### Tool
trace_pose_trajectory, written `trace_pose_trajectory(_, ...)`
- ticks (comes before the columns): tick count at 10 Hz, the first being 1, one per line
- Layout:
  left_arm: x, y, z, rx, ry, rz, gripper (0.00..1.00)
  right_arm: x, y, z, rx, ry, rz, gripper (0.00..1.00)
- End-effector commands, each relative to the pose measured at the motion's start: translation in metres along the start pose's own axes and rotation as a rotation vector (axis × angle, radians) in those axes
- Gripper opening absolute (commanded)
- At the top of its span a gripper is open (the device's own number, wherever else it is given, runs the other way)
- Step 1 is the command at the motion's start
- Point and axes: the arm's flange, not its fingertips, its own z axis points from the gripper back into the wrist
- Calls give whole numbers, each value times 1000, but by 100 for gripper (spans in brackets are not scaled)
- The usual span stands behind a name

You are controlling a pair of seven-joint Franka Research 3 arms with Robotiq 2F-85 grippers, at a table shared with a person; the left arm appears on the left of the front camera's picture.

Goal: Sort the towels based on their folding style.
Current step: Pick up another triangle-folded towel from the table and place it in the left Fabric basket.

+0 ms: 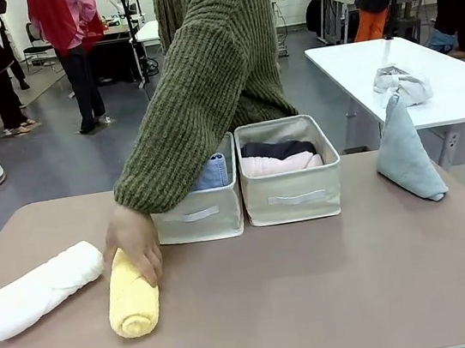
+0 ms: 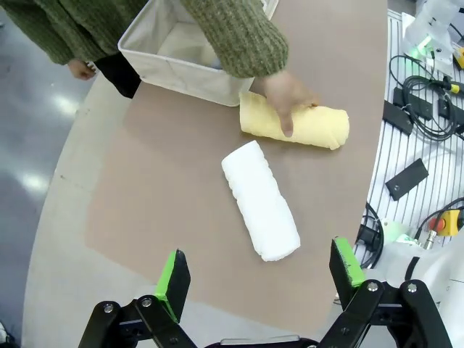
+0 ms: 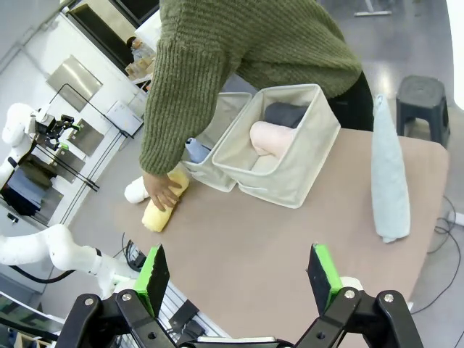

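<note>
A mauve table [image 1: 320, 300] stands on a grey floor, with a white table [image 1: 462, 81] behind it. Both pairs of jaws stand wide apart, empty. The white roll [image 2: 259, 201] lies ahead of the left jaws, well clear; beyond it a person's hand [image 2: 290, 94] presses the yellow roll [image 2: 322, 127]. Ahead of the right jaws sit two cream boxes [image 3: 283, 177], the grey-teal cone [image 3: 389, 174] beside them.

No legible text, brand, number or sign anywhere, pale strips on the fronts of the cream fabric boxes [image 1: 269, 190] plain and unprinted, small black devices [image 2: 406, 179] beside the table edge too small to read
</note>
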Motion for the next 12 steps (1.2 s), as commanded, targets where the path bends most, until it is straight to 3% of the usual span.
trace_pose_trajectory(1, 0, 0, 0, 0, 0, 0, 100, 0, 0, -1, 3, -5, 8, 100)
trace_pose_trajectory(3, -56, 56, -25, -118, -151, -127, 100, 0, 0, -1, 3, -5, 8, 100)
trace_pose_trajectory(5, -98, 70, 1, -215, -443, -208, 100, 0, 0, -1, 3, -5, 8, 100)
trace_pose_trajectory(6, -108, 82, 22, -224, -497, -248, 100, 0, 0, -1, 3, -5, 8, 100)
trace_pose_trajectory(9, -147, 92, 59, -134, -556, -215, 100, 0, 0, -1, 3, -5, 8, 100)
trace_pose_trajectory(12, -173, 94, 71, -44, -468, -75, 100, 0, 0, -1, 3, -5, 8, 100)
